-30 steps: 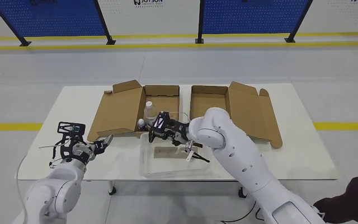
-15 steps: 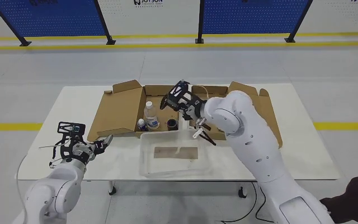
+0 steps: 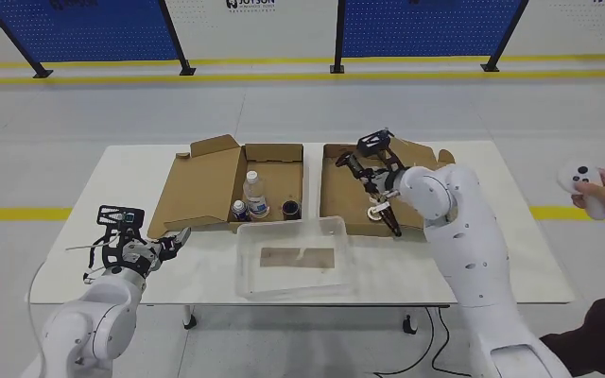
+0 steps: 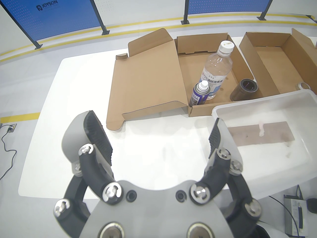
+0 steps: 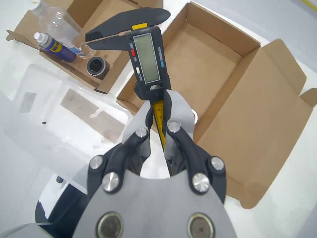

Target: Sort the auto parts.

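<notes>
Right claw (image 5: 159, 106) is pinched on the yellow beam of the digital caliper (image 5: 146, 58), which it holds aloft, display end foremost, over the right cardboard box (image 5: 223, 95).

Judgement: this box is the caliper's destination. That keeps it apart from the left cardboard box (image 4: 201, 43), which holds a water bottle (image 4: 218, 70), a spray can (image 4: 199, 92) and a black bearing (image 4: 244, 90).

Left claw (image 4: 153, 120) is spread and holds nothing. It hangs over the table (image 4: 74, 80) near its left corner on the robot's side, likely parked clear.

A clear plastic tray (image 4: 272, 100) sits at the edge nearest the robot.
</notes>
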`<action>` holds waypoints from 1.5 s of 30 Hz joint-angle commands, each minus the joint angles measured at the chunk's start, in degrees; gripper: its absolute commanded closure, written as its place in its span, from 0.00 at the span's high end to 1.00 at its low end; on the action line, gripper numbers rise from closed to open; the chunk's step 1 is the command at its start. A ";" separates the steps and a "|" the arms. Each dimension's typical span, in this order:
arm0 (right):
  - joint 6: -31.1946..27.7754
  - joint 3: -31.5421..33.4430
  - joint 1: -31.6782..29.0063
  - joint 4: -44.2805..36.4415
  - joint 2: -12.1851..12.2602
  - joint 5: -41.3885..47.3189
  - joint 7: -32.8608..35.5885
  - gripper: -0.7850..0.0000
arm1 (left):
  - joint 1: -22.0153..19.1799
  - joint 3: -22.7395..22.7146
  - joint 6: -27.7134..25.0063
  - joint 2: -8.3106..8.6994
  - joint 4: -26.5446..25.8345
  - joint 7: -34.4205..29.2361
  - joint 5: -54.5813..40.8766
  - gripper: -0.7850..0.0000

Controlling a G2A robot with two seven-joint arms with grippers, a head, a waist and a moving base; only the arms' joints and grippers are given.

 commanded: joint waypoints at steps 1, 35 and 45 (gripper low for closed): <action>-0.45 0.52 0.70 2.21 0.24 -0.36 -0.08 0.00 | 0.00 0.00 0.00 0.00 0.00 0.00 0.00 1.00; 6.87 -3.58 21.69 45.44 -2.82 12.70 -15.66 0.00 | 0.00 0.00 0.00 0.00 0.00 0.00 0.00 1.00; 7.19 -4.66 21.64 49.06 -3.70 15.87 -18.07 0.45 | 0.00 0.00 0.00 0.00 0.00 0.00 0.00 1.00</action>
